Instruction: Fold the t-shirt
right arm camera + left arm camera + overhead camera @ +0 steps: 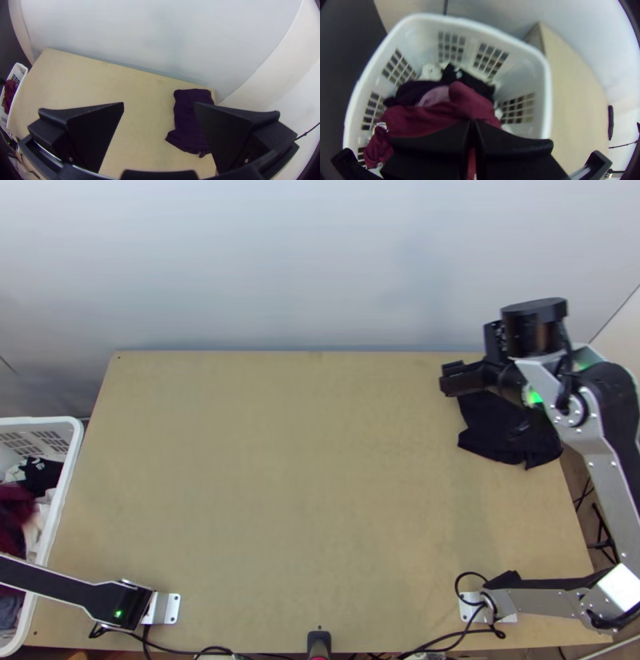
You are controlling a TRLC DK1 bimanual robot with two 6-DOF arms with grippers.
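In the top view, my right gripper (452, 378) is over the table's back right part, beside and partly above a dark garment (508, 432). The right wrist view has this gripper (159, 108) open with nothing between its fingers. Dark purple there, the garment (188, 123) lies as a compact bundle near the table corner, partly behind one finger. My left gripper (472, 125) is over the laundry basket in the left wrist view, shut on a maroon cloth (420, 118). That cloth lies bunched over other clothes; its shape as a garment cannot be told.
The white basket (60, 500) stands against the table's left edge, with black, purple and white clothes inside. A bare wooden stretch of table (280, 484) spans the middle. Cables run along the near edge, and a pale wall rises behind the far edge.
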